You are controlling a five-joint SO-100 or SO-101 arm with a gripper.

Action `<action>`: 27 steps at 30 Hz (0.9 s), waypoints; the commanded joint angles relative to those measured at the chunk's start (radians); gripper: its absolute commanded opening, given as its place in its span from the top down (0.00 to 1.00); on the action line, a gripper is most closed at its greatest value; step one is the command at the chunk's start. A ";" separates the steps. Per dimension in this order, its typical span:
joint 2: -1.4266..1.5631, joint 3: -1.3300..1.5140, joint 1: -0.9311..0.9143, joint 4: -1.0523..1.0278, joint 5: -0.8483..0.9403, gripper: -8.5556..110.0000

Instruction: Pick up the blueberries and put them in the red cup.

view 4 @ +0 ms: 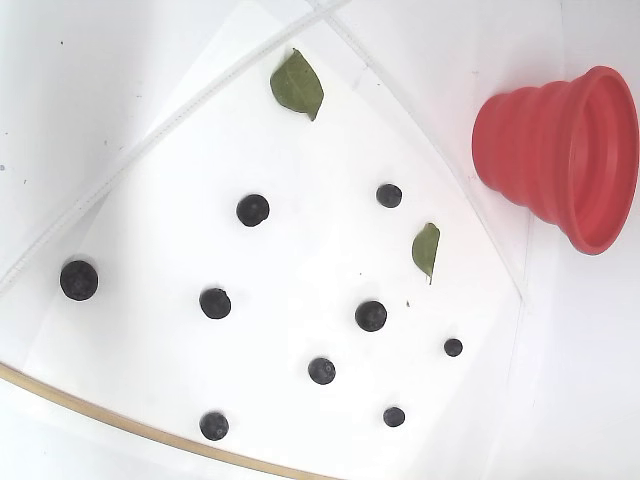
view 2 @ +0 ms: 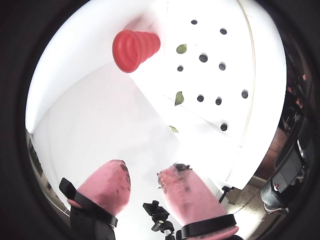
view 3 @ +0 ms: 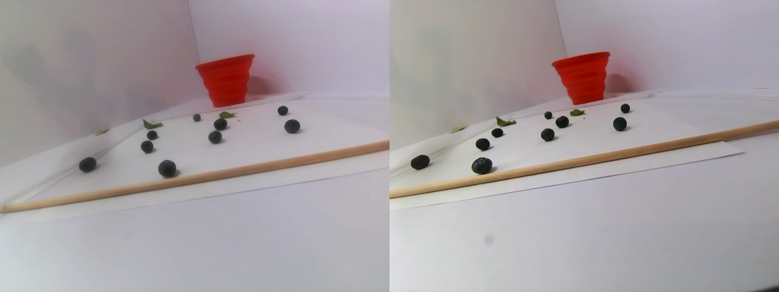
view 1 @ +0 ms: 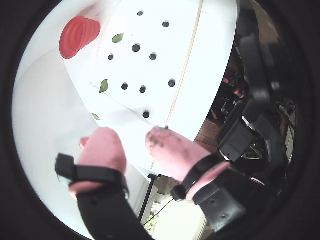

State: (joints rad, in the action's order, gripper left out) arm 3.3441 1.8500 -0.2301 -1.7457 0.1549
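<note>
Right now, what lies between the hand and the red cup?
In a wrist view, only bare white surface separates the hand from the red cup; the blueberries sit off to the right.

- the desk (view 4: 90, 70) is white, with a white paper sheet (view 4: 300, 280) lying flat on it.
- a thin wooden dowel (view 3: 255, 165) lies along the sheet's near edge in the stereo pair view.
- nine blueberries (view 4: 253, 210) rest scattered and apart on the sheet in the fixed view.
- green leaves (view 4: 297, 86) lie flat among them; one (view 4: 426, 249) lies near the sheet's right edge.
- the red cup (view 4: 560, 155) stands upright on the bare desk just beyond the sheet's corner, rim up.
</note>
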 commanded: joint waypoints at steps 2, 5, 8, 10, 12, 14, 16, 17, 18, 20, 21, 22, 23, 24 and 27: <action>-0.002 -0.011 0.002 0.006 0.003 0.83; -0.002 -0.011 0.000 0.006 0.003 0.83; -0.002 -0.011 0.000 0.006 0.003 0.83; -0.003 -0.011 0.000 0.006 0.003 0.83; -0.006 -0.011 0.000 0.006 0.003 0.83; -0.006 -0.011 0.000 0.006 0.003 0.83; -0.005 -0.011 0.008 0.006 0.006 0.83; -0.005 -0.011 0.017 0.006 0.006 0.82; -0.005 -0.011 0.017 0.006 0.005 0.83; -0.005 -0.011 0.017 0.006 0.005 0.83; -0.005 -0.011 0.017 0.006 0.003 0.83; -0.005 -0.011 0.017 0.006 0.003 0.83; -0.005 -0.011 0.017 0.006 0.003 0.83; -0.005 -0.011 0.017 0.006 0.003 0.82; -0.003 -0.011 0.017 0.006 0.003 0.83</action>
State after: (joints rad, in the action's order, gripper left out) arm 3.3441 1.8500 -0.2178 -1.7457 0.1549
